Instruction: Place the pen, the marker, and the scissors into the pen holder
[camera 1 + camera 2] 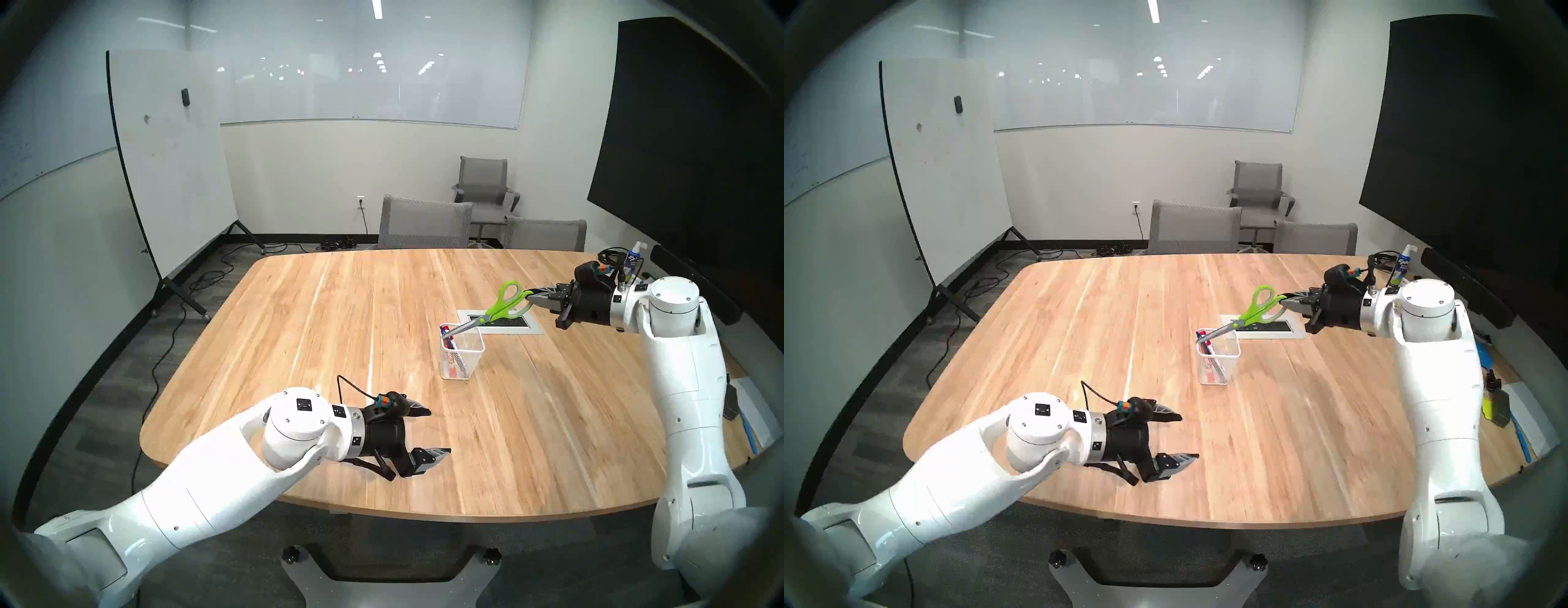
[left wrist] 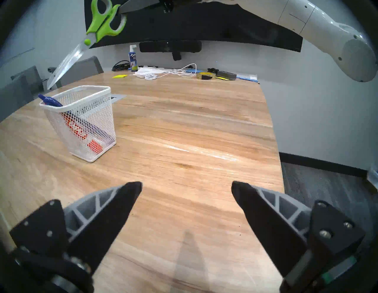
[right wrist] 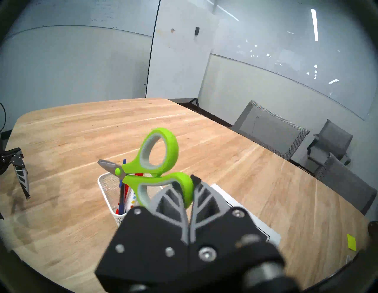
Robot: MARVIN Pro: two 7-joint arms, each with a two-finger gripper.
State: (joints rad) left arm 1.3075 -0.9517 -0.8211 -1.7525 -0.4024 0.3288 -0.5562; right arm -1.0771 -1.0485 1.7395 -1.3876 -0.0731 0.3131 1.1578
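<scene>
Both blades (scissors) clear pen holder rim.

txt: "EXPO" | on: blue spray bottle | else: unreadable

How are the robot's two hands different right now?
The left gripper has its black fingers spread wide apart with nothing between them, while the right gripper has its fingers pressed shut on a loop handle of the lime-green scissors with grey metal blades. The left gripper is low over the wooden table; the right gripper is higher, to the right of the white wire-mesh pen holder. Both have black fingers on white arms.
</scene>
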